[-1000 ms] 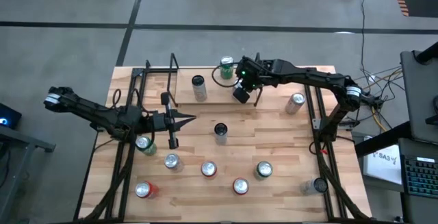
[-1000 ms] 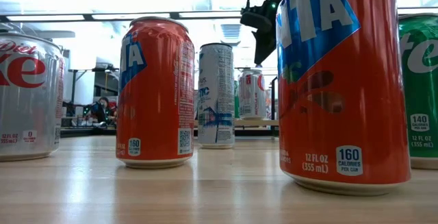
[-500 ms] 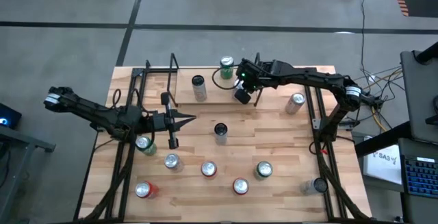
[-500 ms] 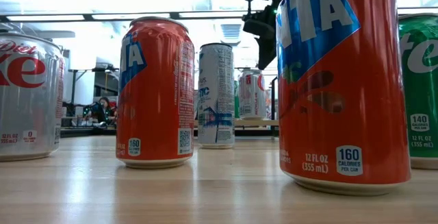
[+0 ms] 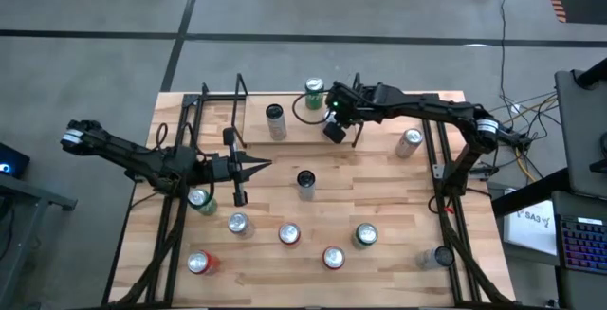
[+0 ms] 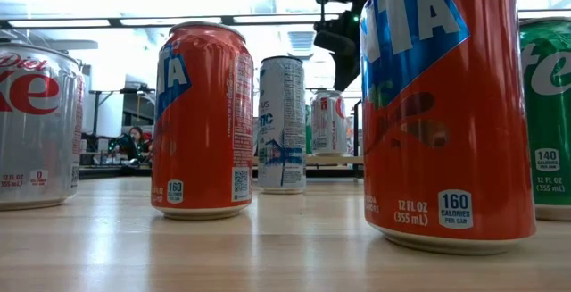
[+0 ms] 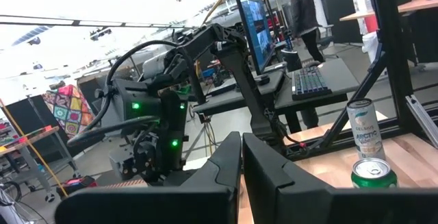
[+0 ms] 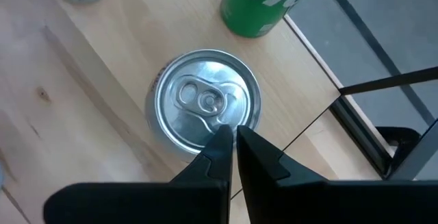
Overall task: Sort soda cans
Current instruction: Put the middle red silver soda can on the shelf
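Directly beneath right pincer (image 8: 233,136), fingers pressed together, empty: silver-topped soda can (image 8: 205,104); green can (image 8: 263,1) near.

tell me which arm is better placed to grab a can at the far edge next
Right. The right gripper, shut, hangs directly over a can's silver top beside the green can. The left gripper, also shut, points toward the table's middle, away from them.

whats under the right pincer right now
A silver-topped can stands upright directly below the shut right pincer, with a green can beside it on the raised wooden shelf. The fingertips hide part of the can's near rim.
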